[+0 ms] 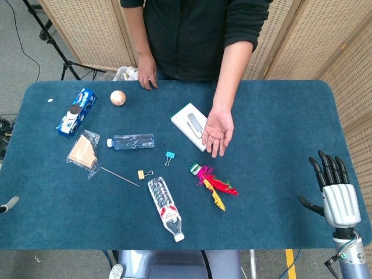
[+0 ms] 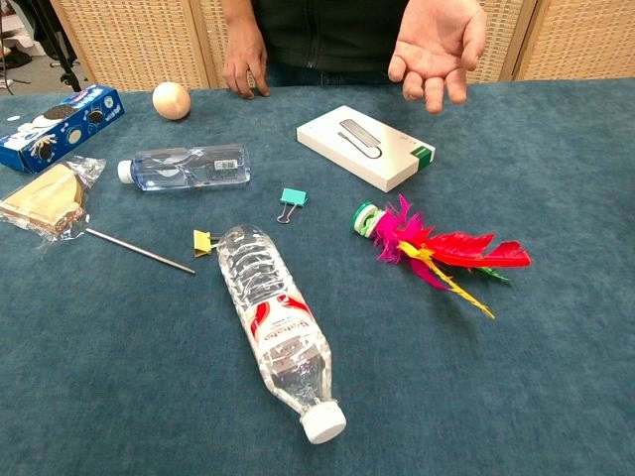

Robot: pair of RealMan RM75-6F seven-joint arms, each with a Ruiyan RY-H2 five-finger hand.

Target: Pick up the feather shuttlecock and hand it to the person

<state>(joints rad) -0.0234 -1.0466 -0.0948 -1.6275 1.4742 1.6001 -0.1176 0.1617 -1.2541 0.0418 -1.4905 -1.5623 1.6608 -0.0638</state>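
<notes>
Table edge first, nearest you: your right hand hovers at the near right, palm down above the cloth, fingers spread wide and holding nothing. At the near left edge only a pale tip of the left hand pokes in, so whether it's spread or curled, you cannot tell.

Step in hand, as it looks: the reach hasn't begun. Nothing is lifted.

Moving out, a water bottle lies on its side, white cap toward you. Just right of it, there's your target: the feather shuttlecock flat on the table, green base pointing far-left, pink, red and yellow feathers fanning near-right. It sits well left of your right hand, with open cloth between them.

Next move, by my read: swing the right hand left, come down over the green base instead of the loose feathers, and pinch there.

Further out, a teal clip and a white box. Beyond them the person's hand waits palm up over the table, just far of the shuttlecock. That's your delivery spot.

Note the views: the head view shows both your hands; the chest view shows neither, but gives the feathers and base far more clearly.
</notes>
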